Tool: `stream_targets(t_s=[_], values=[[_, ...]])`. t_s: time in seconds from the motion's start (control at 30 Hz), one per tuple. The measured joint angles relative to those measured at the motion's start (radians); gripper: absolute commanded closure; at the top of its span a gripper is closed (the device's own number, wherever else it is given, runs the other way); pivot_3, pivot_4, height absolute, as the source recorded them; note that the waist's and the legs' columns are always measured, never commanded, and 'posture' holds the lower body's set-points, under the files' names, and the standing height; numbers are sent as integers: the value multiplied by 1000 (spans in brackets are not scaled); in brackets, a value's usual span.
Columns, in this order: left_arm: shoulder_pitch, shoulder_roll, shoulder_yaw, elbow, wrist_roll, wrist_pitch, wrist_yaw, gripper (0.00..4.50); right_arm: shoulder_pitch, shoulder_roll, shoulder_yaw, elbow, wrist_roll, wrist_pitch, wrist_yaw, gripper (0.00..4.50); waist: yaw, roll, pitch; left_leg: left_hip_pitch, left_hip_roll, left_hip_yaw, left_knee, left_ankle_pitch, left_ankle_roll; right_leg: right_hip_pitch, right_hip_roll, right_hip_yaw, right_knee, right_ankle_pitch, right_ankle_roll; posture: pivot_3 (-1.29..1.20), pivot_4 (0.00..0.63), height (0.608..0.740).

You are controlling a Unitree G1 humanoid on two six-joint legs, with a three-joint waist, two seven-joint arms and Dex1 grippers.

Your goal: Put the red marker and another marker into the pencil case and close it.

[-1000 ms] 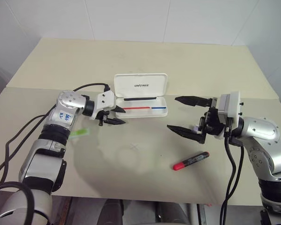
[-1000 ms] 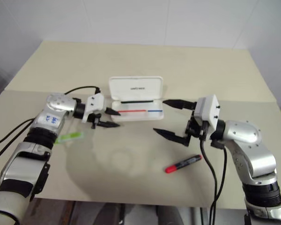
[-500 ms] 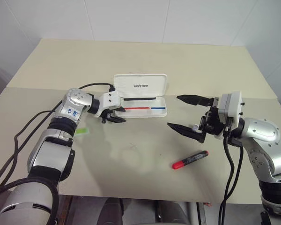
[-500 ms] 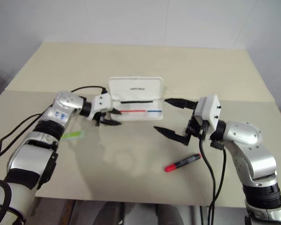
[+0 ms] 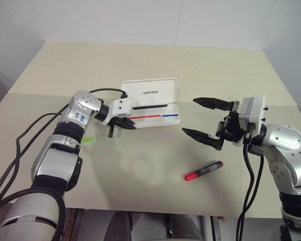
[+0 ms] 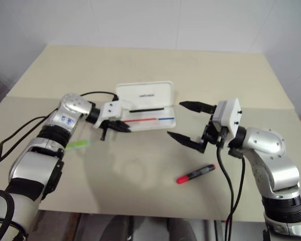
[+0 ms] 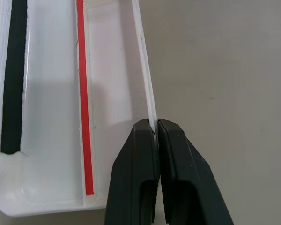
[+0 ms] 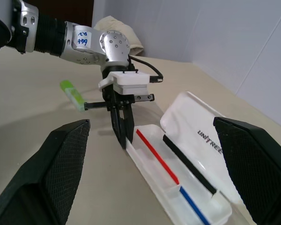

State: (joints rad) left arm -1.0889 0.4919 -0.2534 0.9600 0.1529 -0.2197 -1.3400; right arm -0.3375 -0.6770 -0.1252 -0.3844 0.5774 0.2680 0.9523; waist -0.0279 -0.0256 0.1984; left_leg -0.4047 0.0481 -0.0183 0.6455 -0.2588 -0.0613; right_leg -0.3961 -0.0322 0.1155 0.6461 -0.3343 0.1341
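The pencil case (image 5: 150, 92) lies open at the table's middle, its white lid standing up and red and blue lines in its tray. My left gripper (image 5: 132, 125) is at the tray's front left edge, and in the left wrist view its fingertips (image 7: 145, 136) are shut on the thin front rim. The red marker (image 5: 204, 170), black with a red cap, lies on the table in front of my right gripper (image 5: 188, 116), which hovers wide open and empty to the right of the case. The light green marker (image 5: 88, 140) lies beside my left forearm, partly hidden by it.
The beige table (image 5: 140, 181) has a seam (image 5: 35, 93) across it behind the case. Black cables (image 5: 20, 145) trail from my left arm over the table's left side. White walls stand behind the far edge.
My left gripper has moved right and down to the case's front left edge and closed from half open to shut. The right gripper stays wide open in place.
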Motion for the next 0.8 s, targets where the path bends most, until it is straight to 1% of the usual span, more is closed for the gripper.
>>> stream_targets(t_s=[0.1, 0.17, 0.37, 0.53, 0.8], values=[[98, 11, 8, -203, -48, 71, -39, 4477, 47, -23, -20, 5, -2, -1, 3, 0, 0, 0, 0, -1, 1, 0, 0, 0, 0, 0, 0, 0, -1, 0, 0, 0, 150, 740], [171, 38, 11, -361, -78, 146, -56, 4477, 87, -33, -51, 17, -5, -4, 6, 0, 0, 0, 0, -1, 1, 0, -1, 0, 0, 0, 0, 0, -1, 0, 0, 0, 150, 740], [337, 77, 11, -736, -114, 348, -37, 4477, 204, -70, -128, 39, -18, -14, 18, 0, 0, 0, 0, 1, 1, 0, 1, 0, 1, 2, 0, 1, 1, 0, 0, 0, 150, 740], [419, 88, -21, -920, -117, 455, -22, 4477, 269, -85, -166, 33, -18, -15, 19, 0, -1, 0, 0, 2, 1, 0, 2, 1, 2, 2, 1, 2, 1, 2, 0, 0, 150, 740], [501, 144, -72, -1069, -119, 539, -15, 4477, 305, -88, -192, -12, -4, -5, 14, 0, -2, 0, 0, 2, 1, 0, 1, 2, 3, 3, 1, 3, 0, 3, 0, 0, 150, 740]])
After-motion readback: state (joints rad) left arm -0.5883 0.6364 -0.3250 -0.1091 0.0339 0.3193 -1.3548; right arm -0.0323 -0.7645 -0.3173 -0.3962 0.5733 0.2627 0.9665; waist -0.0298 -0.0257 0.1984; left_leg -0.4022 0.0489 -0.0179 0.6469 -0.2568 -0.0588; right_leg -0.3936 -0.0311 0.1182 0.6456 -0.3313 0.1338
